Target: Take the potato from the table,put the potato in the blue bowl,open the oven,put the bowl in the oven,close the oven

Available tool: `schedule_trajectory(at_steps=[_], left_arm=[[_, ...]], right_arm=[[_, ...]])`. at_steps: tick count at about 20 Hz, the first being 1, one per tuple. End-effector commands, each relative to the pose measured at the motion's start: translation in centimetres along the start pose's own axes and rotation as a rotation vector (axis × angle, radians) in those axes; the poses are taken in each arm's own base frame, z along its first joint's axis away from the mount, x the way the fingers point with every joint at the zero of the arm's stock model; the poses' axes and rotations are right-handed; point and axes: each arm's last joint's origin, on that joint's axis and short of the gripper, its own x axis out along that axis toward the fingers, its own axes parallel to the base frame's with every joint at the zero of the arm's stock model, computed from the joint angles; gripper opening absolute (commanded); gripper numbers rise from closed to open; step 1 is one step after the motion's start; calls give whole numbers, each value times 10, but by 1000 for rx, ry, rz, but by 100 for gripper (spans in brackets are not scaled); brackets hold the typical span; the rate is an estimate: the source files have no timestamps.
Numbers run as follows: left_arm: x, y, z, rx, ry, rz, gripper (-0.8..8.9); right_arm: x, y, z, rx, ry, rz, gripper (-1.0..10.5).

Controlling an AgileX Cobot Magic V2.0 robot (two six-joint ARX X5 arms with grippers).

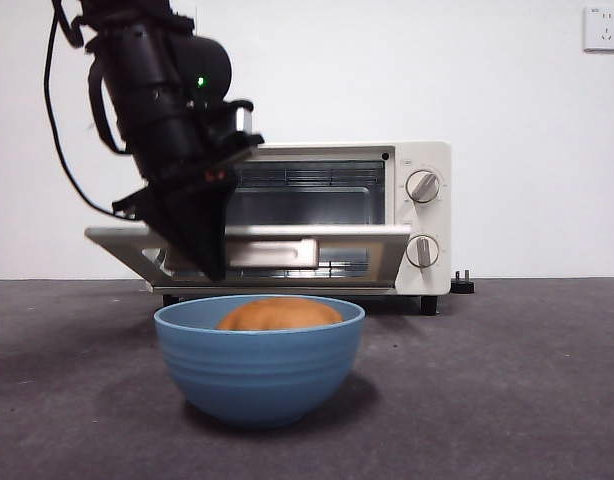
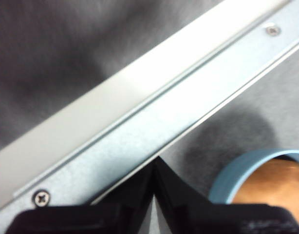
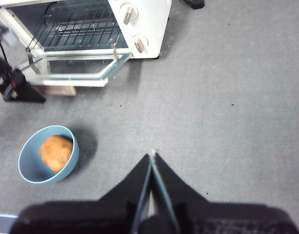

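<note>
Potato (image 1: 280, 314) lies inside the blue bowl (image 1: 259, 365), which stands on the counter (image 1: 507, 380) in front of the oven (image 1: 417, 215). The oven door (image 1: 357, 245) hangs partly lowered, still tilted up. Left tool (image 1: 209, 262) sits at the door's front edge, jaws pressed together. Right tool (image 3: 152, 157) hovers well apart over bare counter, jaws together.

A white wall socket (image 1: 604, 28) sits high on the white wall (image 1: 507, 90); a black plug (image 1: 463, 284) lies at its foot.
</note>
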Motion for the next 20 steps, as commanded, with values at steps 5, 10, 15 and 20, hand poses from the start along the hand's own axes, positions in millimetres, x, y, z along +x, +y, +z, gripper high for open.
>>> schedule_trajectory(at_steps=[5,10,15,20], left_arm=[[13,9,-15,-21,-70,82,-6],[5,6,-18,-17,-87,79,-6],[-60,-11,-31,8,-203,89,-6],[-143,-35,-75,21,-325,98,-6]], right_arm=[[0,-2,-2,-14,10,-14,-11],[0,-2,-2,-14,10,-13,-11],[0,1,-3,-13,61,53,-11],[2,5,-4,-19,135,136,-11]])
